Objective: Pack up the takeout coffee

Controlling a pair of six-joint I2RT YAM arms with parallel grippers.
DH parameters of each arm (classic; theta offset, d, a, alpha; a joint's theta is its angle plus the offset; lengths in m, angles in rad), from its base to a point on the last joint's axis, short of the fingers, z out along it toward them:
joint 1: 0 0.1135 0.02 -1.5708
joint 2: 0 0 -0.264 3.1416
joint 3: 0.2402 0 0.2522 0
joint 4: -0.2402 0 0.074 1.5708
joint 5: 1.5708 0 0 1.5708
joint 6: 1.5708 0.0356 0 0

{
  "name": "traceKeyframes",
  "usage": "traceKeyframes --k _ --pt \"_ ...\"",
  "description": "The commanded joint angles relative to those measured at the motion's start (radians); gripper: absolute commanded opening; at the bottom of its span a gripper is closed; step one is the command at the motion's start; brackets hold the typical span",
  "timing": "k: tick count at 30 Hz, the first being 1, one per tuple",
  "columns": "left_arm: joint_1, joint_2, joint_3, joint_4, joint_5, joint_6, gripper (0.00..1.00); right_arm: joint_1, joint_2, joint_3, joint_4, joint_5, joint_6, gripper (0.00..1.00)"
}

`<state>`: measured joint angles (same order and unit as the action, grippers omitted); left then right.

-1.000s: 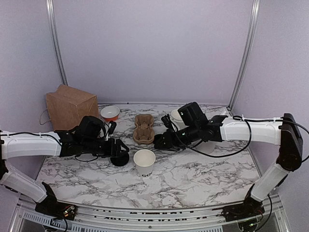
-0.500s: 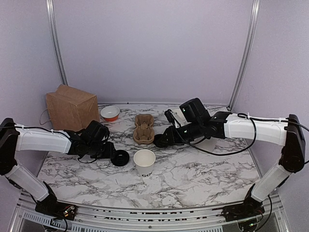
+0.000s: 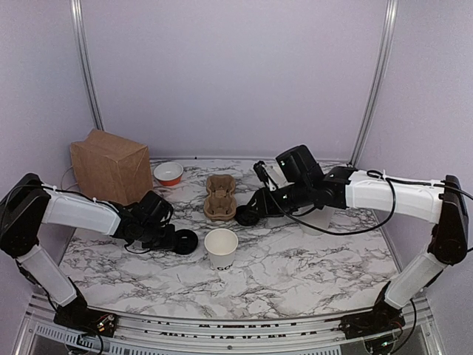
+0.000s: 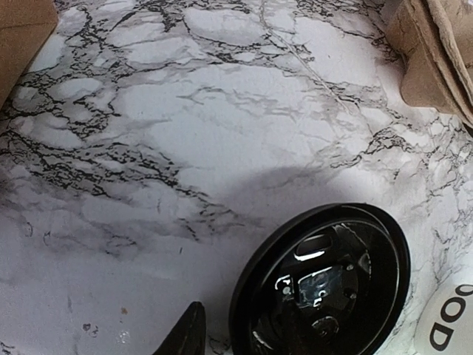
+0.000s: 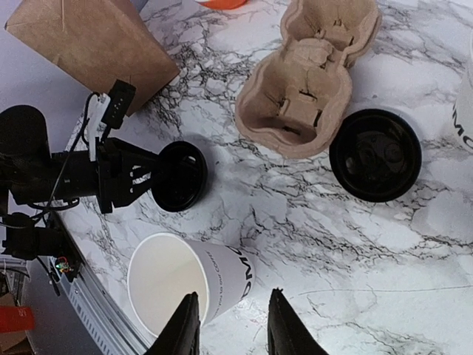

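The takeout coffee cup, white with dark lettering, stands lidless near the table's front; the right wrist view shows it open-topped. A black lid lies flat to its left. My left gripper is low at that lid's left rim. One fingertip shows a little apart from the rim; the other is lost against the black plastic. My right gripper hovers open above the marble beside the cup, with nothing between its fingers. Another black lid lies by the cup carrier.
A brown paper bag stands at the back left, with a red bowl beside it. The cardboard carrier sits mid-table. More white cups stand behind my right arm. Purple walls close in the table.
My left gripper has sunk to the table at the lid's left edge and its jaws have narrowed. My right gripper has drifted slightly back and right, its jaws a little wider.
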<state>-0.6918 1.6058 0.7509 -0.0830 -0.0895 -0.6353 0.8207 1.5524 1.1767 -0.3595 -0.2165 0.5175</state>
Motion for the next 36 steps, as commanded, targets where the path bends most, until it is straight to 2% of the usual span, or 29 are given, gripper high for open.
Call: traceKeyframes --k 1,4,7,10,13,16,19,20,22,23,25,32,36 --pt "0.03 0.024 0.02 0.016 0.05 -0.007 0.3 0.006 0.04 0.138 -0.012 0.037 -0.02 0.32" --pt "0.058 0.027 0.021 -0.006 0.098 0.0 0.19 0.0 0.128 0.278 -0.081 0.061 -0.051 0.32" --pt "0.089 0.017 0.038 -0.071 0.197 -0.024 0.13 -0.006 0.224 0.475 -0.228 0.125 -0.081 0.33" --pt "0.099 -0.039 0.073 -0.141 0.219 -0.041 0.11 -0.007 0.292 0.649 -0.367 0.158 -0.106 0.33" --pt "0.099 -0.077 0.085 -0.141 0.244 -0.068 0.1 -0.005 0.317 0.723 -0.37 0.112 -0.086 0.33" --pt "0.098 -0.106 0.056 -0.102 0.22 -0.056 0.08 0.027 0.271 0.624 -0.281 0.104 -0.082 0.33" --pt "0.098 -0.177 -0.038 -0.001 0.191 -0.034 0.07 0.109 0.176 0.388 -0.126 0.184 -0.14 0.34" --pt "0.101 -0.195 -0.05 0.007 0.198 -0.044 0.07 0.13 0.156 0.35 -0.118 0.223 -0.121 0.35" --pt "0.097 -0.231 -0.026 -0.011 0.263 -0.076 0.06 0.141 0.125 0.32 -0.132 0.183 -0.054 0.36" --pt "0.085 -0.255 -0.023 -0.009 0.265 -0.081 0.07 0.161 0.101 0.288 -0.099 0.164 -0.053 0.36" --pt "0.077 -0.283 -0.009 -0.011 0.263 -0.073 0.07 0.202 0.057 0.228 -0.06 0.233 -0.087 0.39" --pt "0.074 -0.339 0.053 -0.087 0.424 -0.074 0.07 0.35 -0.021 0.19 -0.02 0.46 -0.414 0.53" --pt "0.074 -0.372 0.089 -0.208 0.49 -0.017 0.07 0.488 -0.036 0.123 0.085 0.691 -0.742 0.65"
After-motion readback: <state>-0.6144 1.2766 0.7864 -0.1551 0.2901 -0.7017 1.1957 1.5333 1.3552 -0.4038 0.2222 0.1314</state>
